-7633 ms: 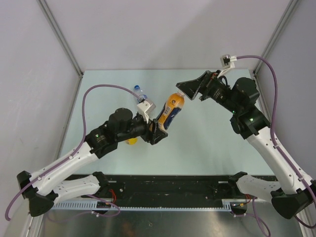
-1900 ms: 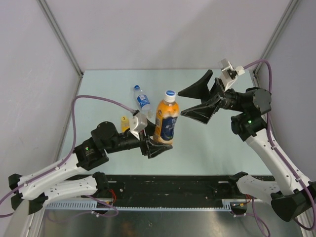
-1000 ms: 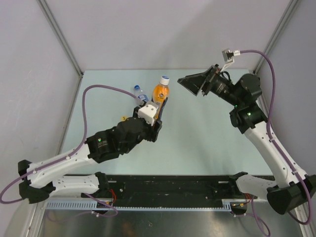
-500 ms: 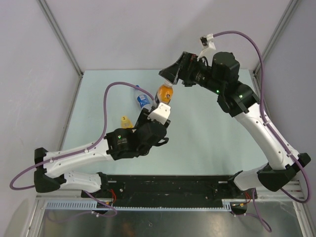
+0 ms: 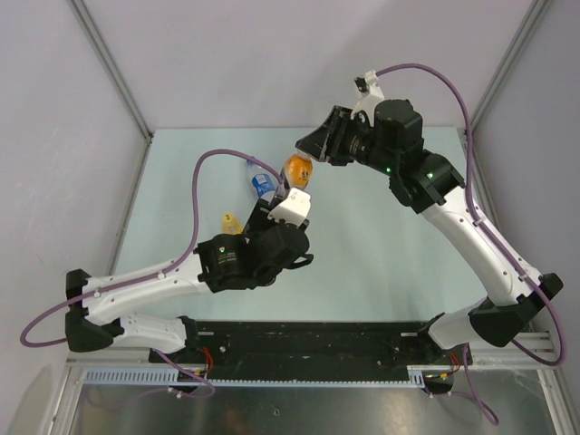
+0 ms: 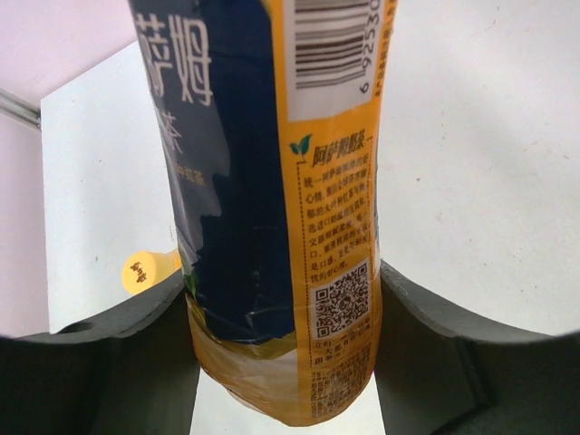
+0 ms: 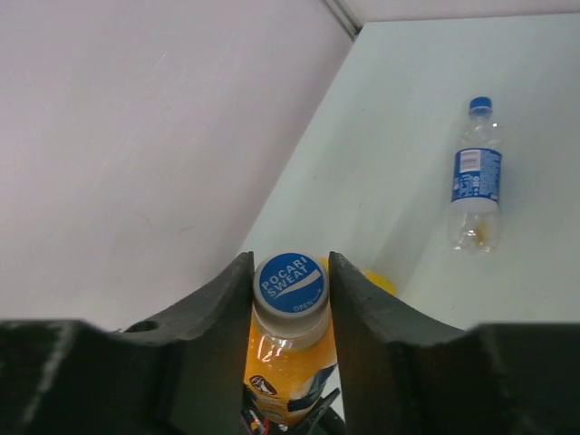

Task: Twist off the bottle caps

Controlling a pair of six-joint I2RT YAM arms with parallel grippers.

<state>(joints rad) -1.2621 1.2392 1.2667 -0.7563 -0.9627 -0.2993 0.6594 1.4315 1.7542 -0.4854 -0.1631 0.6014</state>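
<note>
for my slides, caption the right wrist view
Right jaws pinch the Pocari Sweat cap on the orange bottle; a clear bottle lies beyond

Orange bottle [image 6: 272,181], top cropped off

**Right jaws land on the cap**

Earlier my right gripper [image 7: 290,269] stands wide open, off to the side. Now it sits over the orange bottle [image 5: 297,169], fingers pressed on both sides of the cap [image 7: 290,285]. My left gripper [image 6: 285,304] has carried the bottle farther back.

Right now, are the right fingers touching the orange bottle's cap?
Touching. In the right wrist view, both right fingers sit flush against the cap on its two sides, no gap showing.
</note>
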